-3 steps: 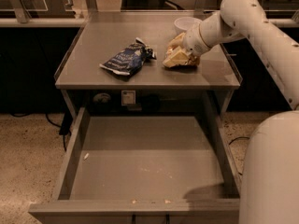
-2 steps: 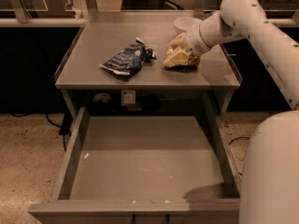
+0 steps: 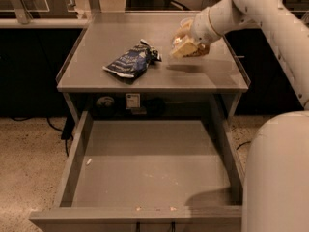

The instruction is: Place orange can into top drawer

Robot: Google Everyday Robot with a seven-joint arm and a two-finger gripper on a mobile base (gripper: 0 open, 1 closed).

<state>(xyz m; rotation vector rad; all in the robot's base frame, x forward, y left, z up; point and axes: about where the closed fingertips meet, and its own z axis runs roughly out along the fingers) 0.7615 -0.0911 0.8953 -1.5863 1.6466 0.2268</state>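
My gripper (image 3: pixel 187 46) hangs over the right rear of the tabletop, at the end of the white arm reaching in from the right. It is shut on the orange can (image 3: pixel 201 50), of which only an orange-brown strip shows between the pale fingers. The can is held a little above the table, with its shadow below it. The top drawer (image 3: pixel 82 151) is pulled fully open below the table, wide, grey and with nothing in it but a few crumbs.
A dark blue foil snack bag (image 3: pixel 131 61) lies mid-table, left of the gripper. A white bowl (image 3: pixel 185 23) stands right behind the gripper, partly hidden. The grey tabletop (image 3: pixel 116 28) has raised side rims. Part of my white arm shows right of the drawer.
The gripper has risen from the tabletop with the can in it. The bag and the drawer have not moved.
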